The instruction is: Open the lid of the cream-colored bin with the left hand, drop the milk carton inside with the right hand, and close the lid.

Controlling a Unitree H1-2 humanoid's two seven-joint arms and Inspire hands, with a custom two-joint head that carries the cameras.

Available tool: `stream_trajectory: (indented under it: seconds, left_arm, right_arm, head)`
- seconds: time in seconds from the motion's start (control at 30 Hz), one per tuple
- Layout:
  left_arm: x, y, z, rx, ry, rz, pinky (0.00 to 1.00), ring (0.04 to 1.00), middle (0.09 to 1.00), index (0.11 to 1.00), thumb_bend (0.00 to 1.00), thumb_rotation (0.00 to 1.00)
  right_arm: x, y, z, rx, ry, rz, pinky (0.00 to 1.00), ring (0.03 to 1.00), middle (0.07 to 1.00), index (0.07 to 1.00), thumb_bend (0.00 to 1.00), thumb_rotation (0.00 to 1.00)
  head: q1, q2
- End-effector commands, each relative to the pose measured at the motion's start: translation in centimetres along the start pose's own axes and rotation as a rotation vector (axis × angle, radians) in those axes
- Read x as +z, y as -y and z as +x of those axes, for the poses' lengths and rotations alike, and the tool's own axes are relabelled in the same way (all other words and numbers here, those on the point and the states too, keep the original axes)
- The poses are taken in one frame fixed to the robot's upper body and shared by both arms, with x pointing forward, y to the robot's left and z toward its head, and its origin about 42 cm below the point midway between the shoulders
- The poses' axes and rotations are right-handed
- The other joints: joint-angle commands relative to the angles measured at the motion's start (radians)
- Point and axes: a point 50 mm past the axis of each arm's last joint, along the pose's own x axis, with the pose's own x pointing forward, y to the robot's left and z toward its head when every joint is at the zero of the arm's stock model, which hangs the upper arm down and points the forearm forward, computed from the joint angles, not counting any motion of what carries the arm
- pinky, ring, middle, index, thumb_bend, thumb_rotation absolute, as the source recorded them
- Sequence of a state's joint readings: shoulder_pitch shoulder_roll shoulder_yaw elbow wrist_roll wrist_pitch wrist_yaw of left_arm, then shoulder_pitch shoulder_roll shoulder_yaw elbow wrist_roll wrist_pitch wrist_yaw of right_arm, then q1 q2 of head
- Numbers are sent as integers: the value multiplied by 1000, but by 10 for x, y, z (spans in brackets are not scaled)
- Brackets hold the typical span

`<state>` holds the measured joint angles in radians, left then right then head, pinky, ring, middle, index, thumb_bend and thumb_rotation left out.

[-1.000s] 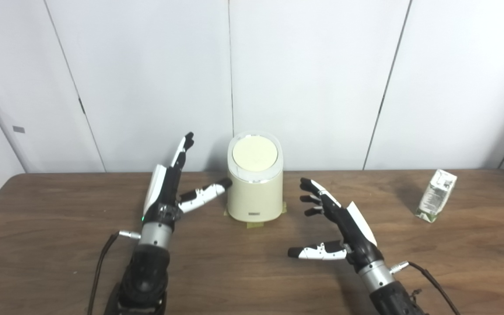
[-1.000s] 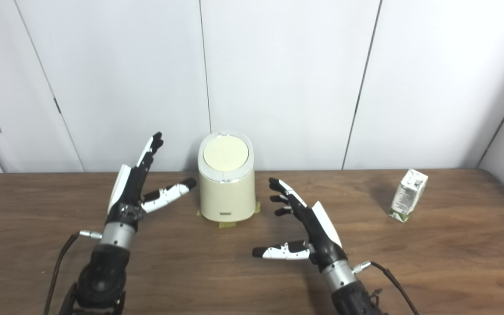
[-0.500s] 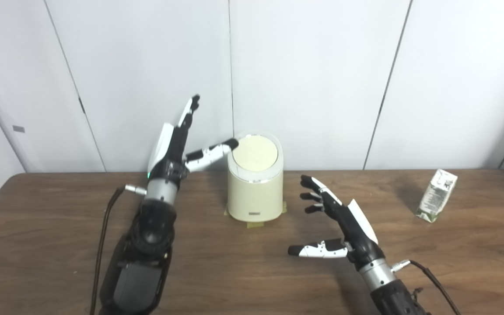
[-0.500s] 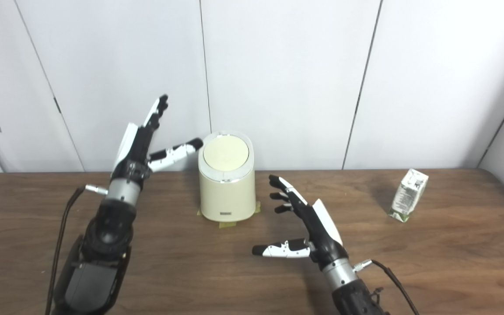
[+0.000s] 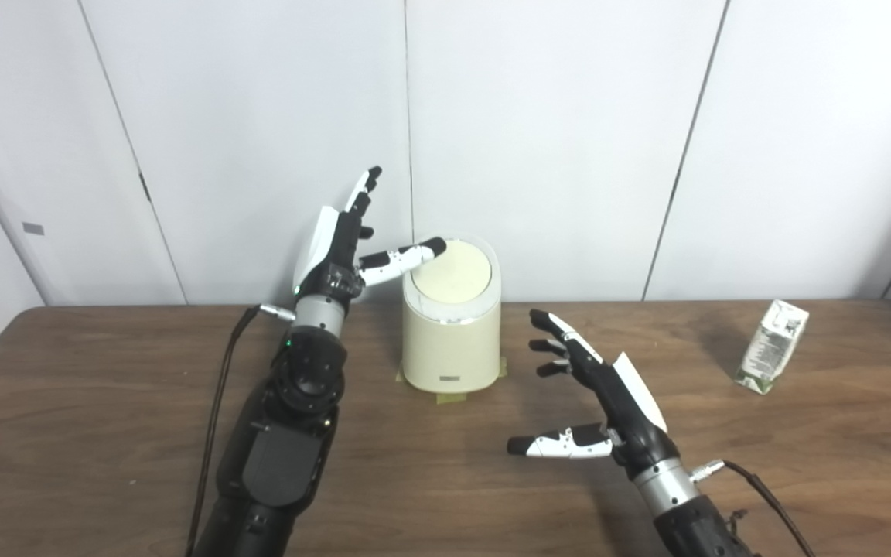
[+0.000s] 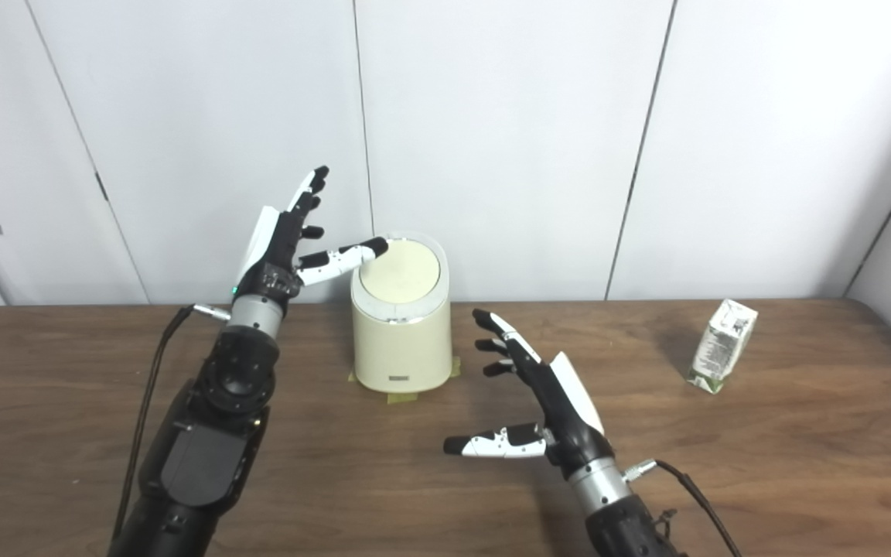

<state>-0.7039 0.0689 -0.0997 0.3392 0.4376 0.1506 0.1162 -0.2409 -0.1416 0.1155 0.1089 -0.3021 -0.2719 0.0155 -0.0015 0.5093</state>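
Note:
The cream-colored bin [image 5: 451,340] stands at the back middle of the wooden table, its round lid [image 5: 453,272] shut and tilted toward me. My left hand [image 5: 341,247] is open and raised beside the bin's upper left, its thumb reaching over the lid's left rim. The milk carton [image 5: 771,346] stands tilted at the far right of the table; it also shows in the right eye view [image 6: 721,346]. My right hand [image 5: 608,394] is open and empty, hovering low over the table right of the bin, far from the carton.
The bin is fixed by tape tabs [image 5: 450,398] at its base. White wall panels [image 5: 554,139] rise just behind the table's back edge. Cables trail from both wrists toward the front edge.
My left hand rose from table level beside the bin to lid height and moved right, bringing its thumb over the lid's rim. My right hand barely moved. The lid stays shut.

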Motion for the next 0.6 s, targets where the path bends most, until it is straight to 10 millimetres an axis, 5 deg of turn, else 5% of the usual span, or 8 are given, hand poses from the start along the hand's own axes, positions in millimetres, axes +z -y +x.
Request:
stream_trajectory:
  seconds: [0.0, 0.57]
  left_arm:
    - [31, -11, 18, 50, 87, 39, 781, 930, 963, 980, 871, 354]
    - [11, -1, 25, 20, 86, 224, 785, 951, 978, 998, 892, 249]
  right_arm:
    - [18, 6, 14, -30, 91, -6, 694, 825, 914, 911, 862, 210]
    - [31, 2, 17, -38, 107, -16, 673, 807, 917, 903, 850, 212]
  head:
    - [-1, 0]
    - [-21, 16]
